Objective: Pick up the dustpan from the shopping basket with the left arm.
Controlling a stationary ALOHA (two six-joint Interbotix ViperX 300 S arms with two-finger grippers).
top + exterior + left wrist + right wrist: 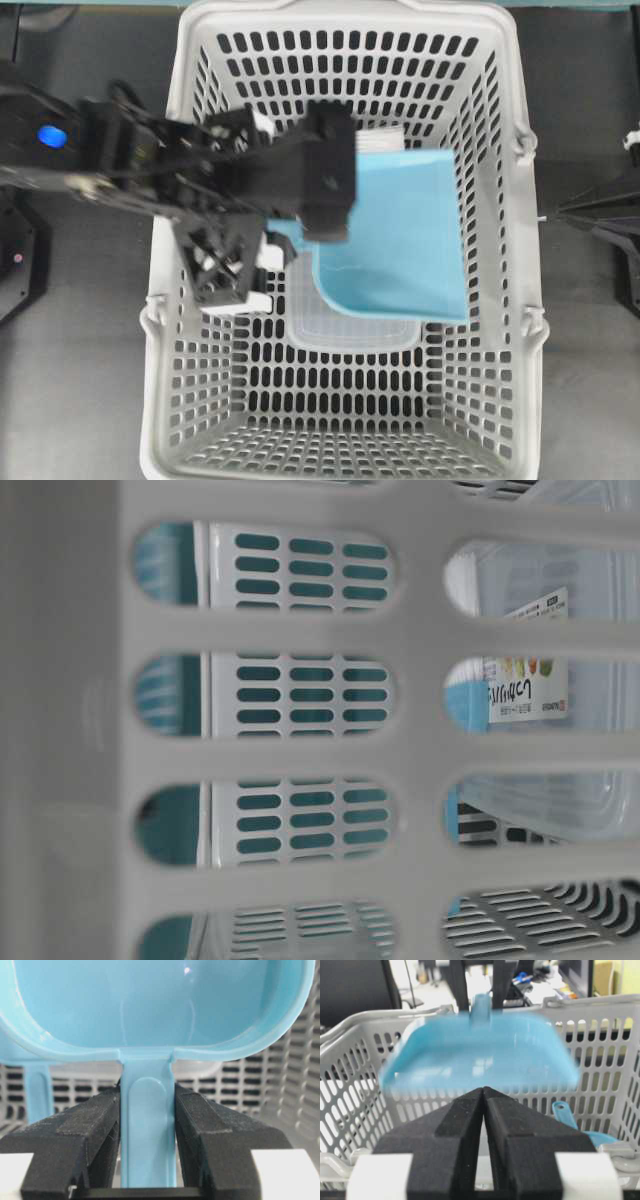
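Note:
The light blue dustpan [400, 235] hangs tilted above the inside of the grey shopping basket [524, 200], clear of its floor. My left gripper [147, 1110] is shut on the dustpan's thin handle [147, 1130], both black fingers pressed flat against its sides just below the tray [160, 1005]. From overhead the left arm [200, 170] reaches in over the basket's left wall. In the right wrist view the dustpan [480, 1055] is blurred, level with the basket's rim [600, 1002]. My right gripper [484, 1091] is shut and empty, outside the basket's right side [565, 212].
A clear plastic container [350, 330] lies on the basket floor under the dustpan, its label visible through the wall slots [525, 680]. Another blue handle with a hole [563, 1112] leans inside the basket. White bristles [378, 138] peek out behind the left wrist.

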